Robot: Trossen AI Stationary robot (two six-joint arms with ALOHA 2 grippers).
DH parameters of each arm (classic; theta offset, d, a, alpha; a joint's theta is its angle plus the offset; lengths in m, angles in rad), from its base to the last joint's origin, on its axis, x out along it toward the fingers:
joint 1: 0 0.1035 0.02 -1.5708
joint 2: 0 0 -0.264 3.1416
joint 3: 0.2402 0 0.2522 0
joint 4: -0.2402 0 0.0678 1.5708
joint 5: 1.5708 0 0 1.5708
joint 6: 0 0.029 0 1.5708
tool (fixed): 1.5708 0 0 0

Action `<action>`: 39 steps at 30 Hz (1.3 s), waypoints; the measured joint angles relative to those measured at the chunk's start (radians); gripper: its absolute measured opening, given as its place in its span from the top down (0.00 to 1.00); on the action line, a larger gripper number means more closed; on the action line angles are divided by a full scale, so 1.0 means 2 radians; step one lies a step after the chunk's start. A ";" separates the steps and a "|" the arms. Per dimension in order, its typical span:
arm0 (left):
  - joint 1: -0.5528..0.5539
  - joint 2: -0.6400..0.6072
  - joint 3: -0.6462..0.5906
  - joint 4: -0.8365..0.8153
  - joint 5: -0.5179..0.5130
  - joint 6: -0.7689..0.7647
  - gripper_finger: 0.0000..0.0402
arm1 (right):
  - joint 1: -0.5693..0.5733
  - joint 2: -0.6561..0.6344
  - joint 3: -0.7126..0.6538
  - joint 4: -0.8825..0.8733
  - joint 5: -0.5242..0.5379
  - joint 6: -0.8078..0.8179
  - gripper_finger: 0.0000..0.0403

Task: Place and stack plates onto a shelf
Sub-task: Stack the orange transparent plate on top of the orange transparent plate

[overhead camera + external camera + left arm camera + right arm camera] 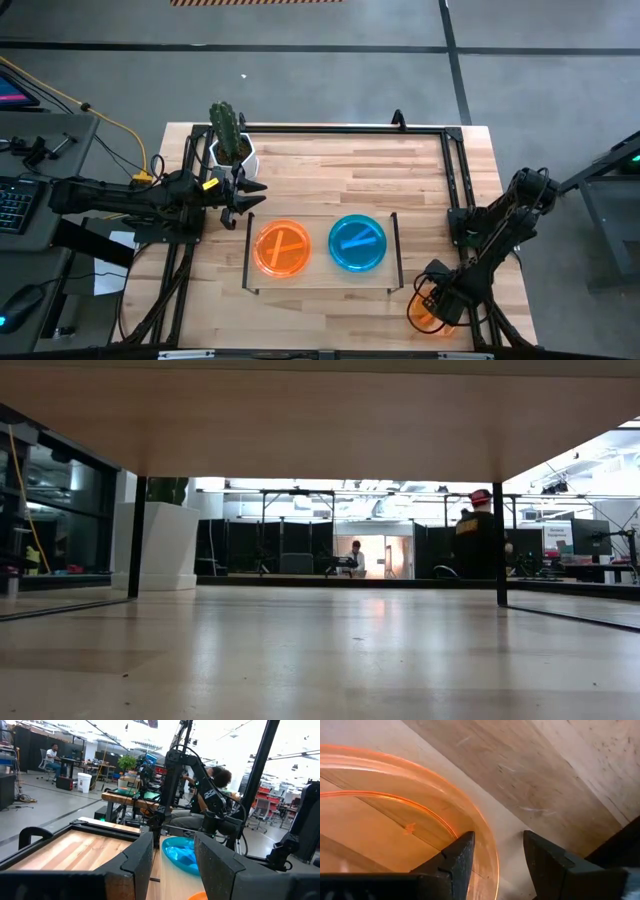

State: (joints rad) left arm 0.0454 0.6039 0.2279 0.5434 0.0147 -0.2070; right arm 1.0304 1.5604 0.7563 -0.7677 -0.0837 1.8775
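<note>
The shelf [320, 222] lies mid-table with an orange plate [282, 248] and a teal plate [357, 242] side by side on it. A second orange plate [424, 318] lies flat on the table near its front right corner. My right gripper [434, 296] is low over that plate and open, with one finger inside the plate's rim [470, 805] and one outside. My left gripper [254, 195] is open and empty, just beyond the shelf's far left corner. It points toward the table's right, and the teal plate [182, 854] shows between its fingers. My right gripper [497, 839] comes at the orange plate pointing almost straight down, its fingers on either side of the rim at the plate's edge. I cannot tell whether either finger touches the rim. The plate lies flat on the table.
A white cactus pot [232, 150] stands at the far left, close behind my left gripper. The table's black frame [455, 180] runs along its edges. Bare wood lies beyond the shelf. People sit in the room behind the table.
</note>
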 joint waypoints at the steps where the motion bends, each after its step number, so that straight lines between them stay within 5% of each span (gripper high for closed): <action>1: 0.000 0.000 0.000 0.000 0.000 0.000 0.66 | 0.000 0.000 0.000 0.000 0.000 0.000 0.60; 6: 0.000 0.000 0.000 0.000 0.000 0.000 0.66 | 0.000 0.001 -0.001 0.007 0.001 0.000 0.69; 13: 0.000 0.000 0.000 0.000 0.000 0.000 0.66 | 0.000 0.001 -0.001 0.003 -0.002 0.000 0.97; 23: 0.000 0.000 0.000 0.000 0.000 0.000 0.66 | 0.001 -0.003 0.035 -0.053 0.027 -0.008 0.99; 39: 0.000 0.000 0.000 0.000 0.000 0.000 0.66 | 0.002 -0.066 0.039 -0.004 0.126 -0.009 1.00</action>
State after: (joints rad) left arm 0.0452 0.6039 0.2279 0.5442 0.0147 -0.2067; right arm 1.0348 1.4288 0.8349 -0.7752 0.1689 1.8595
